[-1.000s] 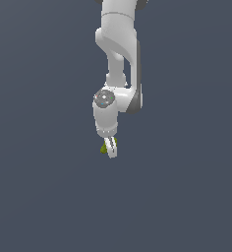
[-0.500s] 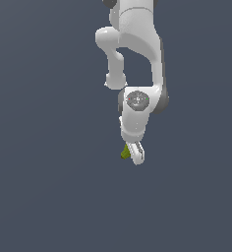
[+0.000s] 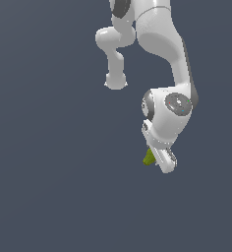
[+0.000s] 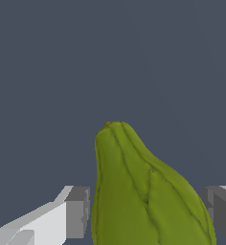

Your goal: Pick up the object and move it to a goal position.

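The object (image 3: 149, 157) is a small olive-green lumpy wedge. In the exterior view it sticks out from the tip of my white gripper (image 3: 158, 160), which hangs low on the exterior view's right. In the wrist view the object (image 4: 143, 196) fills the space between my two grey fingertips (image 4: 77, 210), ribbed and tapering to a blunt point. The gripper (image 4: 148, 210) is shut on it, both pads against its sides. The object hangs above the plain dark floor.
A plain dark grey-blue floor (image 3: 49, 187) fills both views. The white arm (image 3: 157, 44) reaches down from the top of the exterior view. No goal marker shows.
The arm has swung toward the exterior view's right and a little lower, carrying the green object in the shut gripper.
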Available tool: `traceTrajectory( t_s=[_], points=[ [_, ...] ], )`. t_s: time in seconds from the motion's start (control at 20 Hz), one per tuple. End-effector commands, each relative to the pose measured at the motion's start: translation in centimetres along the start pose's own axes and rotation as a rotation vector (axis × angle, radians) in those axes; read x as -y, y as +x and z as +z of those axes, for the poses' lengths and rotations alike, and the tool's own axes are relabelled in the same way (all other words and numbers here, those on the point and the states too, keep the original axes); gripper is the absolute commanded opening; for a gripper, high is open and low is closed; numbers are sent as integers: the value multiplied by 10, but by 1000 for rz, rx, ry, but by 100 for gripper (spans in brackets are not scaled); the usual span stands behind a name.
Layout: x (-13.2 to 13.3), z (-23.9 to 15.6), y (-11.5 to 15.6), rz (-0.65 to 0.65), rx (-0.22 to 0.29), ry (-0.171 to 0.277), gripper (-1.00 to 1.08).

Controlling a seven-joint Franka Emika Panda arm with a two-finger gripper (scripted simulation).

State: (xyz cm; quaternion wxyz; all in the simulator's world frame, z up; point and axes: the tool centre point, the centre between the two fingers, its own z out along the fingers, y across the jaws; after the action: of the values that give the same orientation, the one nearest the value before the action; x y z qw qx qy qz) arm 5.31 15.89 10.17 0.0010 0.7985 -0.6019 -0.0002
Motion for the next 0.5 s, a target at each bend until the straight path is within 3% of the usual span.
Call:
traceTrajectory(
  t_s=[0.0,0.45],
  points=[
    [14,-6,-16,1,0,2,-100],
    [44,-16,-50,1,0,2,-100]
  ],
)
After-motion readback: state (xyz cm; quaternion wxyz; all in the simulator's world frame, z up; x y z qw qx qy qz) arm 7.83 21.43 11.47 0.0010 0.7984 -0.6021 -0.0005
